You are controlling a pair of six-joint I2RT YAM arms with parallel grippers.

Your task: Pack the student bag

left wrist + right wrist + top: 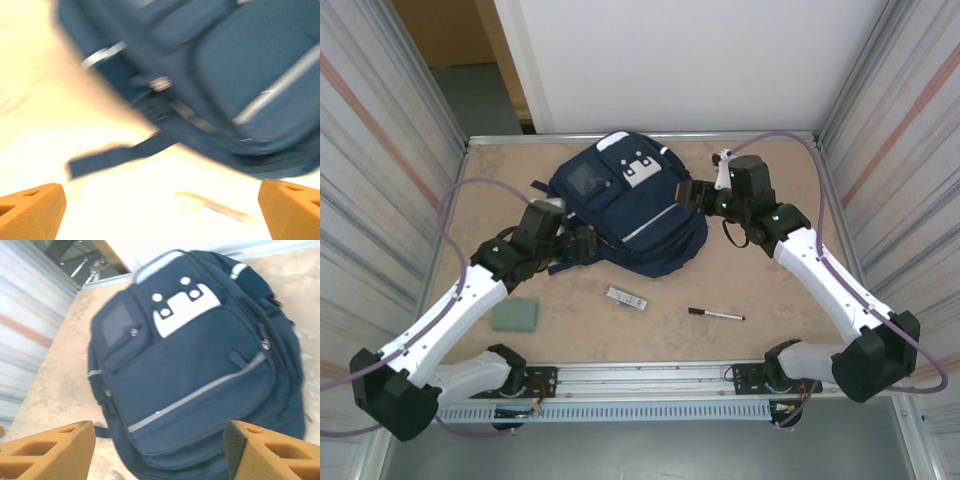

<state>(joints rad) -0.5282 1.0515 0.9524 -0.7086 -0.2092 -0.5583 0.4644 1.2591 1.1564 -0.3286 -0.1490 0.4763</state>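
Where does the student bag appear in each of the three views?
Top external: the student bag lies near the centre, in the upper half of the picture.
Left wrist: the student bag takes the upper right, blurred.
Right wrist: the student bag takes the centre, its front toward the camera.
Shared landmark: the thin grey stripe across its front pocket.

The backpack [635, 210] is lying on the tabletop [770, 300], toward the far middle. The left hand [585, 246] is sitting just beside its near left edge, the right hand [688, 193] just beside its right edge. In front of it, a block [515, 315] is lying left, a flat packet [625, 298] in the middle, a pen [715, 314] right, all apart.
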